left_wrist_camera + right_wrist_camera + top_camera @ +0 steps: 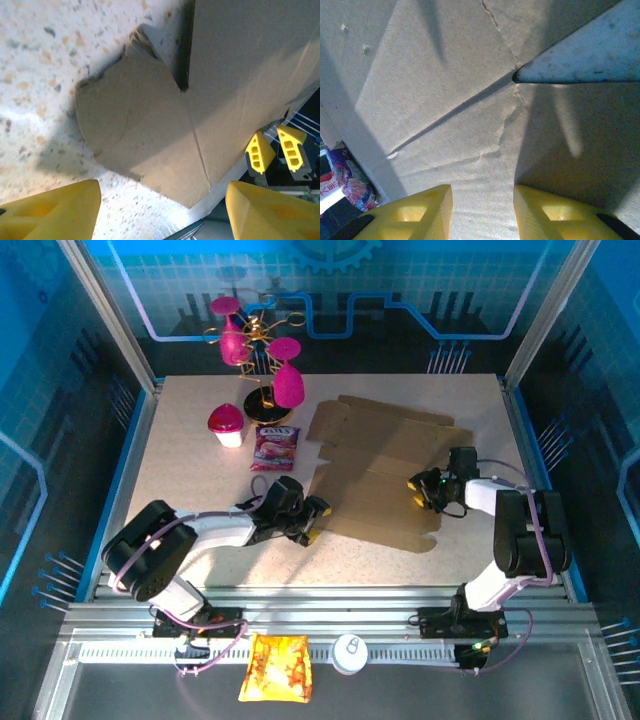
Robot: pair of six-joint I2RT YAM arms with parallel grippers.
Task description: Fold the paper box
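Speckled beige tabletop (200, 470) in a blue-lit enclosure, with the plain brown cardboard box (385, 465) lying flat and unfolded between the two sets of fingers. The left gripper (308, 518) has its fingers spread wide, and a rounded corner flap (135, 125) sits straight ahead, between them. The right gripper (425, 490) is over the opposite edge, fingers partway apart and apparently pinching nothing. The left looks better lined up for a flap grab, imo.
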